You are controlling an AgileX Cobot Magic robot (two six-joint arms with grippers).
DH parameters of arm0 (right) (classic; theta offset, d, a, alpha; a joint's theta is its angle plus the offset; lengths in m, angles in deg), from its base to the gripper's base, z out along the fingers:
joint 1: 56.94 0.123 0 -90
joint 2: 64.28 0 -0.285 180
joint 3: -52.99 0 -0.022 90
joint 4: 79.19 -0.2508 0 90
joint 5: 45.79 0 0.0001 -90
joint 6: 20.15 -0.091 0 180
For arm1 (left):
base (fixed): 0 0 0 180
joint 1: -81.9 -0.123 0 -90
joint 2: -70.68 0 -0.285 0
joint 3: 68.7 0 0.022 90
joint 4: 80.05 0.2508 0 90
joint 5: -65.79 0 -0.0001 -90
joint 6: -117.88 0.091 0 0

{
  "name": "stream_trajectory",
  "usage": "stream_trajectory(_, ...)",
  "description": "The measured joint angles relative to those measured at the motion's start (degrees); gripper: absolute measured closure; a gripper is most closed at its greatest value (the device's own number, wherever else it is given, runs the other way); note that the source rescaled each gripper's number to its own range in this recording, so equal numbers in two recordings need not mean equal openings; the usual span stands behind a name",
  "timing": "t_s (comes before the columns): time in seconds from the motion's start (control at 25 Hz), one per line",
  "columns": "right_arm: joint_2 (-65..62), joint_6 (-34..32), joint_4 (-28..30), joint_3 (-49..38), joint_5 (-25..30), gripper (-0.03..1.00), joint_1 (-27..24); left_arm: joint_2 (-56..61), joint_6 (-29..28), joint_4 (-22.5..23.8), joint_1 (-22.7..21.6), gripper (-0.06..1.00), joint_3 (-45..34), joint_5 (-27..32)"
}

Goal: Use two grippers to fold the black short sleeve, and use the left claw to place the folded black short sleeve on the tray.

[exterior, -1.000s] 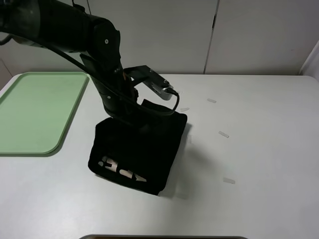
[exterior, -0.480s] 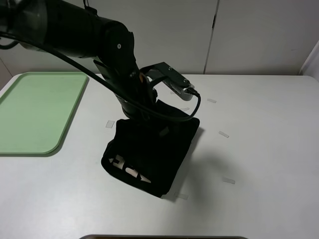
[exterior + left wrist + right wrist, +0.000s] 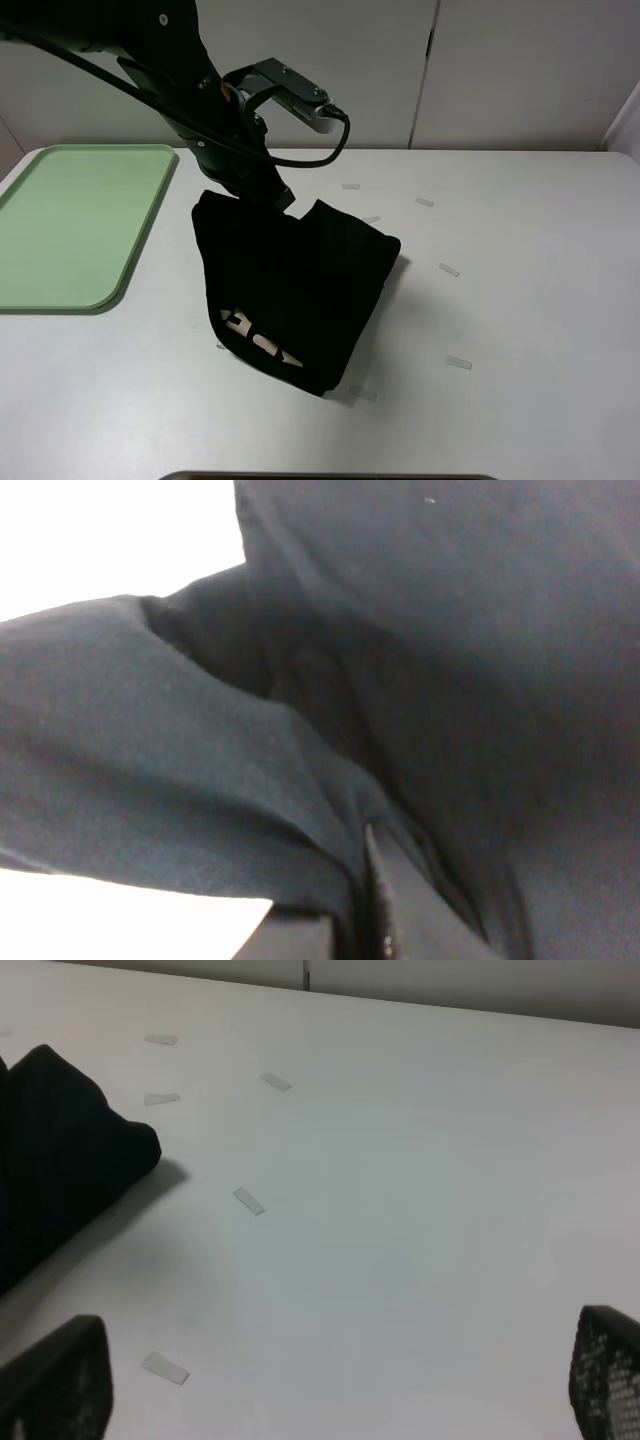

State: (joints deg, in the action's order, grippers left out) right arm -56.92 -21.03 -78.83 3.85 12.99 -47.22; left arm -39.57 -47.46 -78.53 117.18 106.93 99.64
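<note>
My left gripper (image 3: pixel 262 188) is shut on the upper edge of the folded black short sleeve (image 3: pixel 295 290) and holds that edge up above the white table. The shirt hangs slanted from the grip, its lower part resting on the table, with pale letters (image 3: pixel 255 340) showing near the bottom. In the left wrist view black cloth (image 3: pixel 400 660) covers most of the picture and two grey finger (image 3: pixel 385 920) tips pinch it. The pale-green tray (image 3: pixel 70 225) lies at the far left, apart from the shirt. My right gripper (image 3: pixel 330 1380) is open and empty over bare table, right of the shirt's edge (image 3: pixel 60 1150); the exterior view does not show it.
Several small pale tape strips (image 3: pixel 448 269) lie on the white table (image 3: pixel 520 300) right of the shirt; they also show in the right wrist view (image 3: pixel 249 1201). White cabinet doors (image 3: pixel 500 70) stand behind the table. A dark edge (image 3: pixel 330 476) shows at the table's front.
The left arm has risen and swung back to the left, pulling the shirt's upper edge up. The shirt now hangs taller and stretched, its lower part still on the table.
</note>
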Motion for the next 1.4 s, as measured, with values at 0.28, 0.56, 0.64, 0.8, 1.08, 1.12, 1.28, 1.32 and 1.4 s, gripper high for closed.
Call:
stream_trajectory(0.28, 0.0, 0.0, 0.0, 0.0, 0.0, -0.03, 0.0, 0.16, 0.32, 0.0, 2.49, 0.93, 0.0, -0.05)
stream_trajectory(0.56, 0.0, 0.0, 0.0, 0.0, 0.0, -0.03, 0.0, 0.16, 3.64, -0.05, 10.04, 0.94, 0.0, -0.93)
stream_trajectory(0.64, 0.0, 0.0, 0.0, 0.0, 0.0, -0.03, 0.0, -0.3, 5.07, -0.05, 11.55, 0.94, 0.0, -1.12)
stream_trajectory(0.8, 0.0, 0.0, 0.0, 0.0, 0.0, -0.03, 0.0, -3.5, 5.85, -0.48, 12.06, 0.94, 0.0, -2.37)
stream_trajectory(1.08, 0.0, 0.0, 0.0, 0.0, 0.0, -0.03, 0.0, -8.77, 6.21, -6.14, 12.28, 0.94, 0.0, -7.65)
stream_trajectory(1.12, 0.0, 0.0, 0.0, 0.0, 0.0, -0.03, 0.0, -9.17, 6.64, -6.76, 12.55, 0.94, 0.0, -8.21)
stream_trajectory(1.28, 0.0, 0.0, 0.0, 0.0, 0.0, -0.03, 0.0, -10.26, 8.61, -9.09, 14.21, 0.94, 0.0, -9.99)
stream_trajectory(1.32, 0.0, 0.0, 0.0, 0.0, 0.0, -0.03, 0.0, -10.52, 9.14, -9.47, 14.75, 0.94, 0.0, -10.04)
stream_trajectory(1.4, 0.0, 0.0, 0.0, 0.0, 0.0, -0.03, 0.0, -11.48, 9.68, -10.25, 15.85, 0.94, 0.02, -10.15)
